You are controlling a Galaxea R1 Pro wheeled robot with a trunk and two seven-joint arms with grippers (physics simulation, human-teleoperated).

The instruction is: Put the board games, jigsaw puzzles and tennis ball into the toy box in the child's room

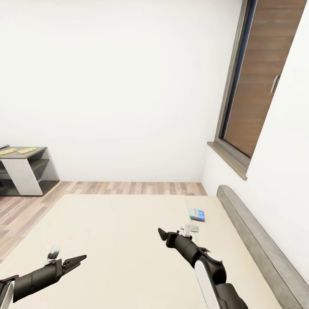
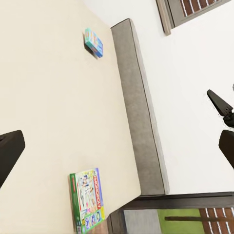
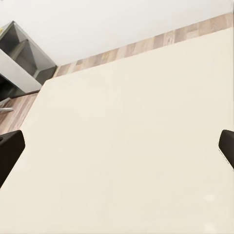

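I am over the bed [image 1: 116, 231], a wide beige mattress with a grey headboard [image 1: 257, 240] along its right side. A small blue board game [image 1: 197, 213] lies flat on the mattress near the headboard, just beyond my right gripper [image 1: 164, 235], which is open and holds nothing. My left gripper [image 1: 76, 260] hovers open over the near left of the mattress. In the left wrist view the blue board game [image 2: 93, 43] lies apart from a white-and-green board game [image 2: 87, 200] that rests at the mattress edge by the headboard [image 2: 139, 112]. The right wrist view looks across bare mattress [image 3: 126, 146].
A low dark grey cabinet [image 1: 25, 171] with open shelves stands at the far left on the wooden floor [image 1: 128, 188], with flat yellow items [image 1: 26, 150] on top. A window with a brown shutter [image 1: 257, 86] sits in the right wall above the headboard.
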